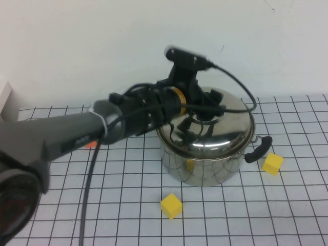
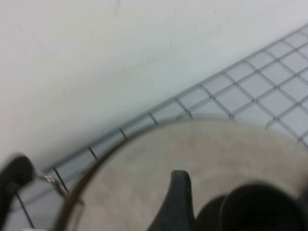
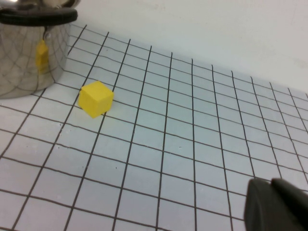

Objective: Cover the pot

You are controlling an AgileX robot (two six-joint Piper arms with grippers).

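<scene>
The shiny steel pot (image 1: 205, 166) stands on the gridded mat (image 1: 128, 205), right of centre, with a black side handle (image 1: 258, 149). The domed steel lid (image 1: 230, 128) rests on its rim. My left gripper (image 1: 206, 110) is over the lid's middle, open, with its fingers on either side of the black knob. In the left wrist view the lid (image 2: 159, 159) fills the lower part of the frame, and one finger (image 2: 177, 197) stands apart from the knob (image 2: 262, 209). My right gripper (image 3: 276, 202) is shut and empty, low over the mat to the right of the pot (image 3: 29, 53).
One yellow block (image 1: 171, 205) lies in front of the pot and another (image 1: 272, 163) lies right of it by the handle; that one also shows in the right wrist view (image 3: 96, 98). The white wall is close behind the pot. A cable runs from the left wrist.
</scene>
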